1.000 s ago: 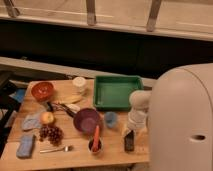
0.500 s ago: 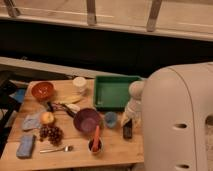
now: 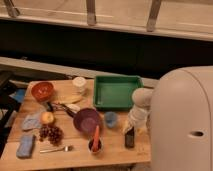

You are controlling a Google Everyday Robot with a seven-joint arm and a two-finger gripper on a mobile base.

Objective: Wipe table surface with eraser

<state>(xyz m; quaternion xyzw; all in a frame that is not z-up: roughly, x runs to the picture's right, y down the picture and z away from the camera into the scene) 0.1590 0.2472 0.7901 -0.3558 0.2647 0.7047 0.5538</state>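
The robot's pale body (image 3: pixel 182 120) fills the 3 o'clock side of the view, and its one arm reaches down over the right end of the wooden desk (image 3: pixel 116 154). The end effector (image 3: pixel 132 125) hangs low there. A dark, narrow block that I take to be the eraser (image 3: pixel 129 139) lies at its 6 o'clock, touching or nearly so. The block's long axis runs 12 to 6, and its lower end is on the desk near the front edge. Whether the end effector is grasping it or merely poised over it, I cannot tell.

The green tray (image 3: pixel 118 91) sits at 12 o'clock from the eraser and closes off that direction. The purple bowl (image 3: pixel 87 120) is at 10 o'clock, well apart, and the orange bowl (image 3: pixel 42 90) lies far off beyond it. Further left are a blue cloth (image 3: pixel 25 146), grapes (image 3: pixel 50 133) and a fork (image 3: pixel 55 149), all out towards 9 o'clock.

The nearest obstacles are a small blue cup (image 3: pixel 111 119) at 10 o'clock and a dark cup (image 3: pixel 94 145) with an orange stick at 9 o'clock. Judging by this, a leftward stroke has only a short bare strip before it meets the dark cup.
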